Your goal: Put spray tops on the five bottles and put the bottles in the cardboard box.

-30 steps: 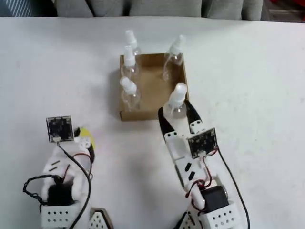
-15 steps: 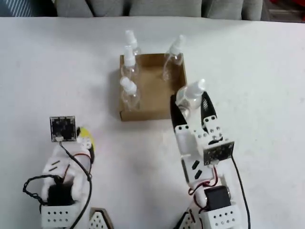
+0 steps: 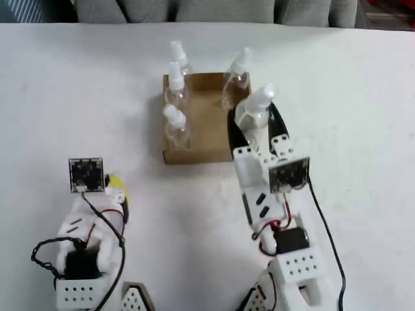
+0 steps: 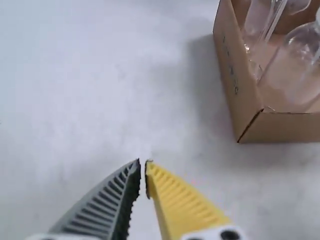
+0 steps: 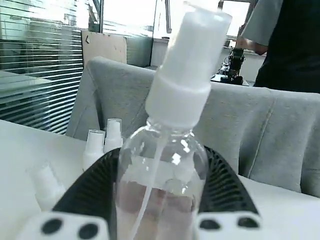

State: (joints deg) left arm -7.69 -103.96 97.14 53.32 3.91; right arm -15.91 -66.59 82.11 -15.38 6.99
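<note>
The white table (image 3: 337,84) carries 1 cardboard box (image 3: 194,155), set near its middle.

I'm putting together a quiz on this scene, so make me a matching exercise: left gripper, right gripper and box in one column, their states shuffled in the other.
Things:
A. left gripper
B. right gripper
C. box

States:
1. bottles standing inside
2. shut with nothing in it, over bare table
3. shut on a bottle

Pairs: A-2, B-3, C-1
</note>
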